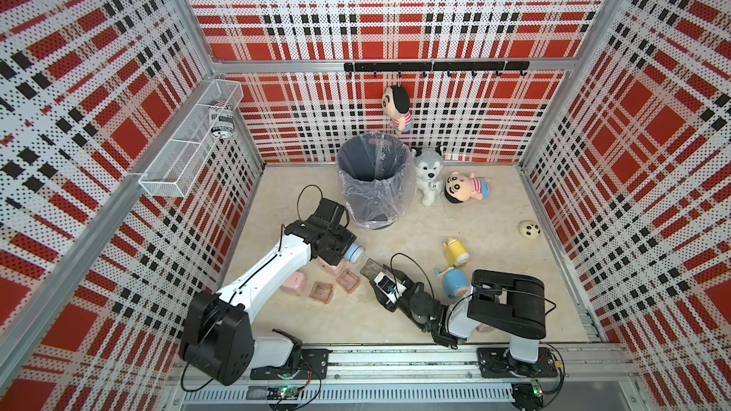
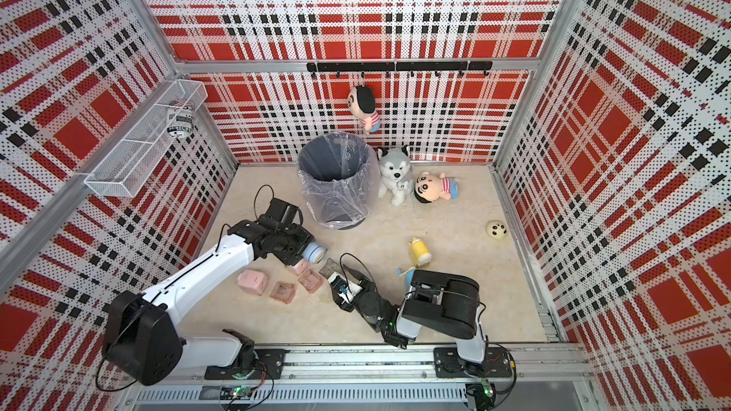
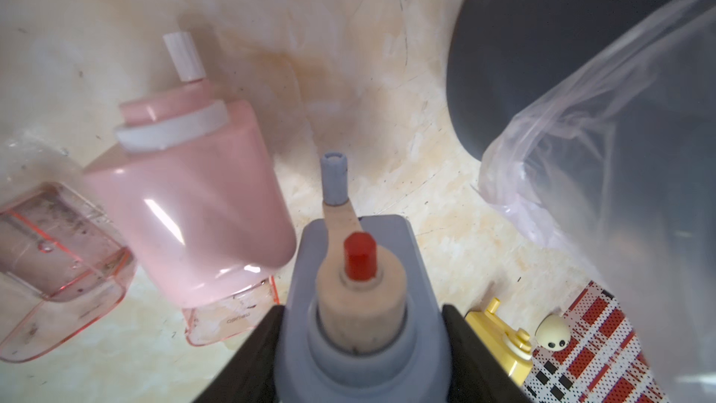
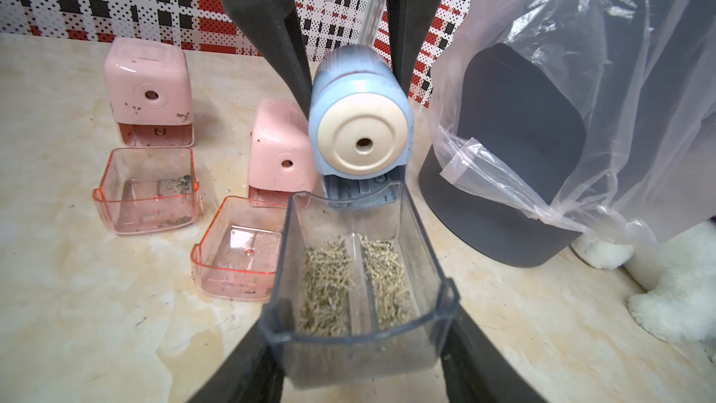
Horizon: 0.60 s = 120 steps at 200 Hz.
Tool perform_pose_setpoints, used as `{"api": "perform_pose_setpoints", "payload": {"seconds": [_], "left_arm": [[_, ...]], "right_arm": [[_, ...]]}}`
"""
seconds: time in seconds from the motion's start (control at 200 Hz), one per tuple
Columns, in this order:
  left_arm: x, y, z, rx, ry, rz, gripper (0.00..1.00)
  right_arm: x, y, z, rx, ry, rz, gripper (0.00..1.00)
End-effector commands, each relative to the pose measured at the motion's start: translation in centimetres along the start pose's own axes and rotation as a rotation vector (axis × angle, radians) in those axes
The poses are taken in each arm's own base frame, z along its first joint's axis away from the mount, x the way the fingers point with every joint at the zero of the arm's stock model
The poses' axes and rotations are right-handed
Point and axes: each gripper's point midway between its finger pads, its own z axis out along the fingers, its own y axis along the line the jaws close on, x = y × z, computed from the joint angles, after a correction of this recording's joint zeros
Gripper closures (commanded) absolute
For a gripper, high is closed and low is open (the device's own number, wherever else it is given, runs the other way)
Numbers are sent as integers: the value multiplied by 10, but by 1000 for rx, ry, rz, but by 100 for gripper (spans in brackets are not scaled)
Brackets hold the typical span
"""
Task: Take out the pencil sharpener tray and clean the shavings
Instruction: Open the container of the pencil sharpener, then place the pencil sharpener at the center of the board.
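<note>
Two grips are set at this moment. Your left gripper is clamped across the rounded flanks of the blue pencil sharpener, whose cream face and pencil hole are turned toward the right arm. Your right gripper is set wide on the clear shavings tray, with one finger on each long side wall at the front end.

The tray is drawn out toward the right arm. Its back edge sits just at the mouth of the slot under the sharpener, and these views do not show whether it is fully free.

Expect the tray to be very light, thin-walled and smooth. It should be stiff enough to carry but likely to bow or crack under a hard squeeze, and it could slip if you hold it loosely. The side walls near the front lip look like the right place to hold, since the lip gives the fingers something to stop against.

The shavings lie loose in two heaps on the floor of the tray, so carry it level until it is over the lined waste bin, which stands near, just past the sharpener.

Mind the two pink sharpeners and their emptied pink trays close on the left arm's side.
</note>
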Motion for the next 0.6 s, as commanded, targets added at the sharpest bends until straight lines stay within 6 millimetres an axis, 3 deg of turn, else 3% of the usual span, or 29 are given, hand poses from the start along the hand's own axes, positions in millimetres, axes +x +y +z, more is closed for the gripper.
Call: {"api": "perform_pose_setpoints", "payload": {"seconds": [0.0, 0.2, 0.416, 0.596], "left_arm": [[4, -22, 0, 29, -18, 43, 60], [-1, -16, 19, -46, -45, 50, 60], [-13, 7, 38, -149, -80, 36, 59], [-11, 22, 46, -205, -76, 31, 56]], "right_arm": [[-11, -2, -5, 9, -22, 41, 46], [-14, -6, -9, 13, -29, 65, 46], [-16, -8, -11, 12, -24, 75, 46], [-19, -7, -8, 11, -10, 84, 47]]}}
